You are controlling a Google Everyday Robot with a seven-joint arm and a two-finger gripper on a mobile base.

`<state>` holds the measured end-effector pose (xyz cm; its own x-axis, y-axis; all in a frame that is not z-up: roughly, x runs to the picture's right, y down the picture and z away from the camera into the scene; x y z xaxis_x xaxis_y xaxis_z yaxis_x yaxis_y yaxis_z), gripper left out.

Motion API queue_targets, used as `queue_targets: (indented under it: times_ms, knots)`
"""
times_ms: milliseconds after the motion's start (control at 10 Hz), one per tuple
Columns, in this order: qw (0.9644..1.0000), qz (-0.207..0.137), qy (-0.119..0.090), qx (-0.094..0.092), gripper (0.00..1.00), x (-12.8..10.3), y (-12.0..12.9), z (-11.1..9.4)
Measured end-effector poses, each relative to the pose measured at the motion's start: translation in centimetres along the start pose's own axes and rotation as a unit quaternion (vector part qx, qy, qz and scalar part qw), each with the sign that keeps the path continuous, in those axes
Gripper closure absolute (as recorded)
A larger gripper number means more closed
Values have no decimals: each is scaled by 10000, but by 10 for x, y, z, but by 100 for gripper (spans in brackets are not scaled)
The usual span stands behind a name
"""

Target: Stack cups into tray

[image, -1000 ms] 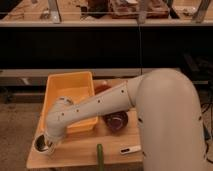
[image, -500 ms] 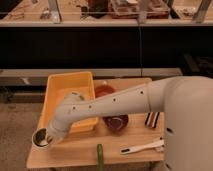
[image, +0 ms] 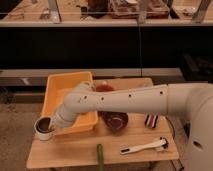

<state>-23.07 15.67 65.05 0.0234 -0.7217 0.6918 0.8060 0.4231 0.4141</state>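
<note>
A small cup (image: 44, 128) with a dark inside and a grey rim is at the table's front left corner, just off the front left corner of the yellow-orange tray (image: 64, 92). Its lower wall looks pale. I cannot tell whether this is the pale cup under the metal one. No separate second cup shows. My gripper (image: 55, 125) is at the cup's right side and holds it by the rim, well above the tabletop. The arm reaches in from the right and crosses over the tray's front edge.
A dark purple bowl (image: 115, 121) sits right of the tray and a red-orange bowl (image: 104, 88) behind it. A green stick-like thing (image: 100, 152) and a white brush (image: 144, 147) lie at the front edge. A striped object (image: 151, 120) is at the right.
My gripper and the cup have moved together up and away from the table's front edge, toward the tray's front left corner. The arm's elbow has swung back to the right.
</note>
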Motion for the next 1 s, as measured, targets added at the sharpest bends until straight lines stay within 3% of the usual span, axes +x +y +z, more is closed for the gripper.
queue_targets:
  times_ms: [600,800,1000]
  knots:
    - [9997,52,201,163,82,103,-15,-28]
    - [9990,146,375,176,82,127,-15,-43]
    - [9986,203,473,110,82,137,-10,-36]
